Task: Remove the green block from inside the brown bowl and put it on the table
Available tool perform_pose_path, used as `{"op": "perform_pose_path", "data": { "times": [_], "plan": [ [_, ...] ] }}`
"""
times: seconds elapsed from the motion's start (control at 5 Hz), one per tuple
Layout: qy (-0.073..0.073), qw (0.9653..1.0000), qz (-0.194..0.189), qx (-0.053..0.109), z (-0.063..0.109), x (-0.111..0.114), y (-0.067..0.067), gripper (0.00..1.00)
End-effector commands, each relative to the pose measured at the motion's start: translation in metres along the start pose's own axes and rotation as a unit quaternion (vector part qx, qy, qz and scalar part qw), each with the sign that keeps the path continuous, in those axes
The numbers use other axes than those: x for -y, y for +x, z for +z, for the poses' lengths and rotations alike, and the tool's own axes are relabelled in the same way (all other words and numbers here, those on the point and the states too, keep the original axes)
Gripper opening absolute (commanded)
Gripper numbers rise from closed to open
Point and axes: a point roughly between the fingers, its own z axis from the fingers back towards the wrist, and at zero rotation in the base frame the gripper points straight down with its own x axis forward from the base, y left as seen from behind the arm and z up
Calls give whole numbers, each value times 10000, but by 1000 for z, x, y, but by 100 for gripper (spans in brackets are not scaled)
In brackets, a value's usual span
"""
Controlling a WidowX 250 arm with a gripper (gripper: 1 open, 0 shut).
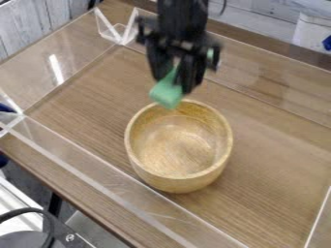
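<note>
"Where is the green block (169, 90) held?" "In the jaws (169, 77), above the bowl's (179, 145) far rim, upper centre; its long axis is slanted."

"And below?" "Brown wood-grain table (265, 136); grey boards (26, 21) are seen upper left."

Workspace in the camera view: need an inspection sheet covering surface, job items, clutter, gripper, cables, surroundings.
Surface: brown wood-grain table, clear acrylic along its edges
Green block: held by the gripper, above the bowl's far rim, not on the table
Brown bowl: on the table, upright, nothing seen inside
Clutter: nothing seen on the table besides the bowl
Gripper: blurred, closed on the block
Cables: dark cable looping at the lower left, off the table
Surroundings: grey plank-like backdrop behind the table; white item with a blue patch at the right edge, cut off
</note>
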Motion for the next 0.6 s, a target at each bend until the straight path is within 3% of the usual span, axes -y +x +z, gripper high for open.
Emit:
{"op": "perform_pose_path", "data": {
  "times": [0.0,0.4],
  "plan": [
    [-171,9998,37,51,-4,0,5,0],
    [-247,9989,-399,89,-35,13,-1,0]
  ]
}}
